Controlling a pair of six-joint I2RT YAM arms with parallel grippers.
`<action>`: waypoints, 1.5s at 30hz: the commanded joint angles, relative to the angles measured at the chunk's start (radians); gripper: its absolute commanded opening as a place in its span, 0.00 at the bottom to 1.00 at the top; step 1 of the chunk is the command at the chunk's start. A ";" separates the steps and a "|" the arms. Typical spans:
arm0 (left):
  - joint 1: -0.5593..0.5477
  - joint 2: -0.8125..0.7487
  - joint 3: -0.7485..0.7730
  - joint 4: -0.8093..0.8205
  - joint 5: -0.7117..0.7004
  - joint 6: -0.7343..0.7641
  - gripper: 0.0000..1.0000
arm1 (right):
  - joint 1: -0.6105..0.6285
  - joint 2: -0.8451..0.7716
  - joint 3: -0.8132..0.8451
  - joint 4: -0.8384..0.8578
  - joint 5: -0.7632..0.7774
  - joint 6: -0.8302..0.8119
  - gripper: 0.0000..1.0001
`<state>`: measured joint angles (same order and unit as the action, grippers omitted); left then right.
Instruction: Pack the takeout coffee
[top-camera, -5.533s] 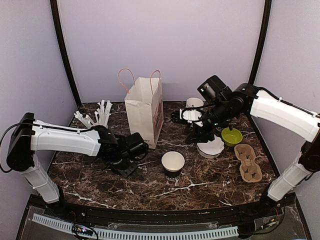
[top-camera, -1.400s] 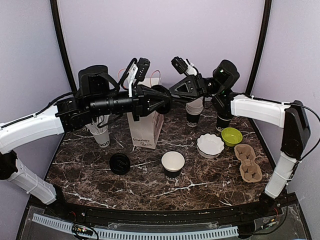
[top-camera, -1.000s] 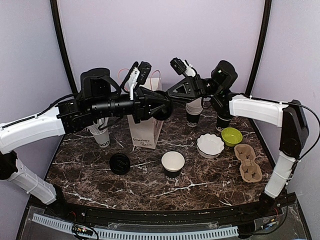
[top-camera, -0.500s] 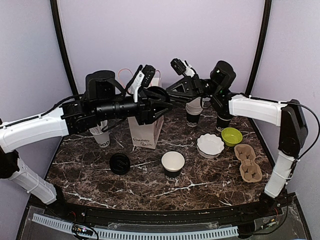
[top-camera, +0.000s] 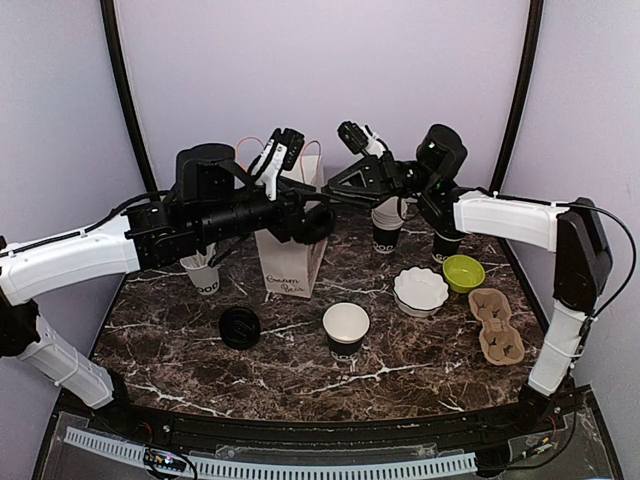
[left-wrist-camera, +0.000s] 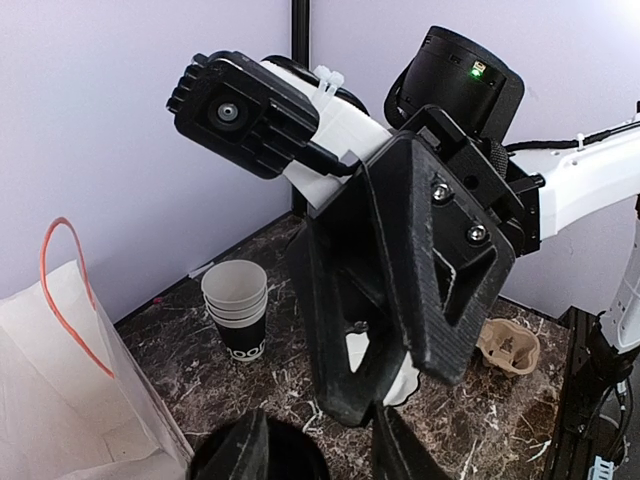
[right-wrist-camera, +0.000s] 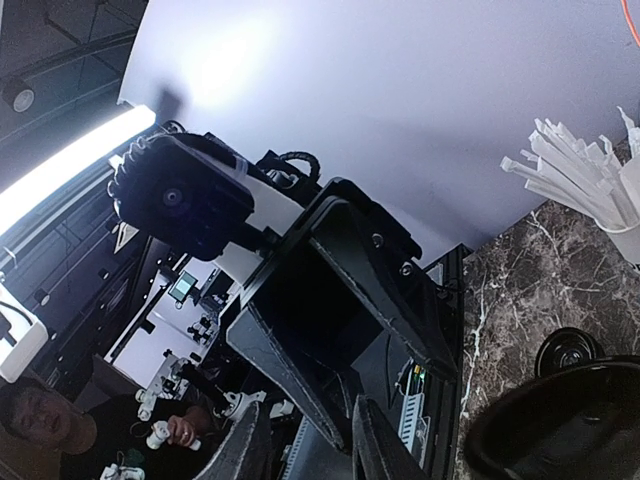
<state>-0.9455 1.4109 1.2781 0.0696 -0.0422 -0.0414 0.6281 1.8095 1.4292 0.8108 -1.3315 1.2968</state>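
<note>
Marble table (top-camera: 420, 362) (dark, white-veined), lilac walls (top-camera: 330, 70), left end effector (top-camera: 310, 216) clamps black lid (top-camera: 322, 226), right end effector (top-camera: 328, 188) apart.

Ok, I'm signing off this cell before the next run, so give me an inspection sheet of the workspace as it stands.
Surface: dark marble table, no spill seen.
Job's things: black lid at the tip of the left gripper, over the white paper bag; black cup behind the right arm, top hidden.
Clutter: loose black lid, open cup, cup stack, cup of white sticks, white bowl, green bowl, cardboard carrier.
Grippers: left gripper on the black lid, grip unconfirmed; right gripper close beside it, hold unclear.
Cables: black cable loops off the right arm.
Surroundings: lilac walls, black corner posts.
</note>
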 joint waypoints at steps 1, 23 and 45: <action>0.009 0.000 0.000 0.002 -0.079 -0.001 0.37 | 0.010 -0.003 0.030 0.042 -0.037 0.015 0.28; 0.002 -0.024 -0.124 -0.487 0.106 -0.037 0.45 | -0.272 -0.097 -0.050 -0.233 -0.054 -0.289 0.34; -0.102 0.227 -0.222 -0.435 0.084 0.261 0.42 | -0.298 -0.218 0.202 -1.397 0.662 -1.374 0.61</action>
<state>-1.0348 1.6039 1.0573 -0.4099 0.0765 0.1482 0.3271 1.6230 1.6470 -0.5545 -0.7227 -0.0181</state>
